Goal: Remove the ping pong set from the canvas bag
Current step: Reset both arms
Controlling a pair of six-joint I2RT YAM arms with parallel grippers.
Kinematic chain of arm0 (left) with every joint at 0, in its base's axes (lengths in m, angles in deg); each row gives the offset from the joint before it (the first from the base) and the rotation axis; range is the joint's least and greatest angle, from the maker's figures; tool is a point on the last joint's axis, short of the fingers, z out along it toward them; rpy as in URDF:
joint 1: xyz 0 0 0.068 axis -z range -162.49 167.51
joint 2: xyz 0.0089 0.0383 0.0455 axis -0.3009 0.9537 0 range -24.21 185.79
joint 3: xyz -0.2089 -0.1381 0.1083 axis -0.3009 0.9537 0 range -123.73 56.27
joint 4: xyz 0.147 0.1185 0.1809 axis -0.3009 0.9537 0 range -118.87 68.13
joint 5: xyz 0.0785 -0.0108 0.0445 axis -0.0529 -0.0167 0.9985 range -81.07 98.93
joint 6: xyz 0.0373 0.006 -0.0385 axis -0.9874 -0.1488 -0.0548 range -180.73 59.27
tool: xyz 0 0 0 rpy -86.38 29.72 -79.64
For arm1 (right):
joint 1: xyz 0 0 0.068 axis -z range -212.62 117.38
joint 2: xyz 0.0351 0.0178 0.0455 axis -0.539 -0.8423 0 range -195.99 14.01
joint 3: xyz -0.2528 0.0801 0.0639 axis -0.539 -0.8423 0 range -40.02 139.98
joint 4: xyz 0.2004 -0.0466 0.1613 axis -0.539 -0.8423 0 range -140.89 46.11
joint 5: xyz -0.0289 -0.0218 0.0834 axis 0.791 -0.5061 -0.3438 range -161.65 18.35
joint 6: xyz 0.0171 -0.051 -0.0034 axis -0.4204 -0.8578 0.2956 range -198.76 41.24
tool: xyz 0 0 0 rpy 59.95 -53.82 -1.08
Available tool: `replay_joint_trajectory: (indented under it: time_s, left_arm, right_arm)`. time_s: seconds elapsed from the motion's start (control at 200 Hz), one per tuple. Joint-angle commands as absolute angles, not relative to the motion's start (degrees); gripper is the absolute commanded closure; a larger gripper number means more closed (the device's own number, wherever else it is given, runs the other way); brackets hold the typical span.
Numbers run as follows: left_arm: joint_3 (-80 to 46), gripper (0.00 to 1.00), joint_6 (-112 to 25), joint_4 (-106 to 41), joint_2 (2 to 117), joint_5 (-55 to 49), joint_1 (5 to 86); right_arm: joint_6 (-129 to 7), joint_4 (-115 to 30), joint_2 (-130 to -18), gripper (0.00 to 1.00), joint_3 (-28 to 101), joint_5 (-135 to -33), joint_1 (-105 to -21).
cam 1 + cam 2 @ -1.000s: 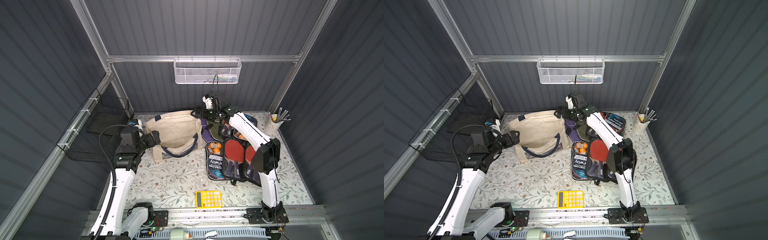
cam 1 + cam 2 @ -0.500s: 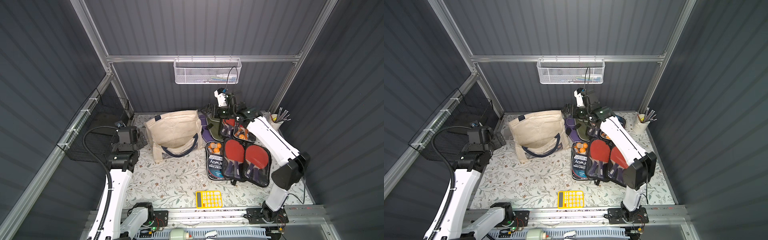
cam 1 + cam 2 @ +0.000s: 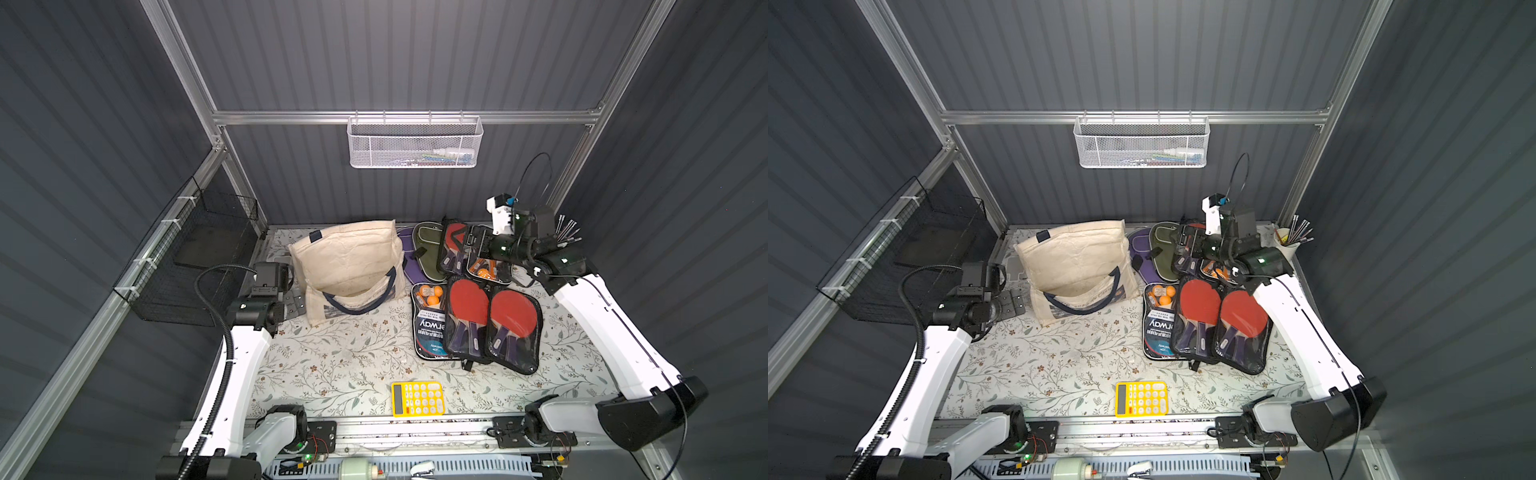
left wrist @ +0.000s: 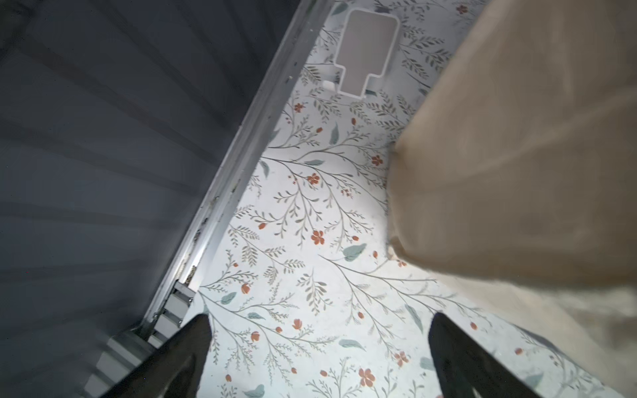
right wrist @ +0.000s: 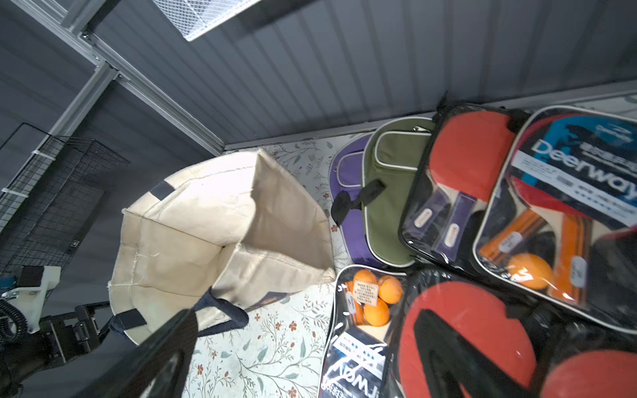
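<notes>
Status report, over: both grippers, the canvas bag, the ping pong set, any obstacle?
Left gripper open, beside canvas bag. Right gripper open, above ping pong sets on table. Bag looks empty. Nothing blocking.

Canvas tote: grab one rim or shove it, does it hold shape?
Probably floppy: the canvas bag is creased and its mouth sags unevenly. Likely light: what the right wrist view shows of its inside looks bare. A shove would probably crumple or slide it: it sits slumped.

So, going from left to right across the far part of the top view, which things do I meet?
Wire basket → canvas bag → purple case → green case → cup of pens.
</notes>
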State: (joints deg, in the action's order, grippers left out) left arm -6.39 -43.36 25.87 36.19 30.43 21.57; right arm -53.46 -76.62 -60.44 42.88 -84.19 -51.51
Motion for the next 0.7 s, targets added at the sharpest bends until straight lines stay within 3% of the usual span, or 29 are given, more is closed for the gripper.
replay_joint_trajectory:
  time_s: [0.0,0.335,0.695]
  left_arm:
    - [-6.6,0.01,-44.5,27.1,37.9,21.0,21.8]
    - [-2.0,0.01,-42.2,22.1,41.3,10.5,22.9]
    - [8.2,0.01,-38.9,6.4,41.2,11.2,23.7]
  right_arm:
    - [-53.2,-78.0,-57.3,0.01,39.7,-84.8,-49.0]
    - [-52.8,-78.1,-52.1,0.01,32.4,-87.4,-41.3]
    - [-53.5,-70.2,-54.0,0.01,23.7,-85.7,-38.9]
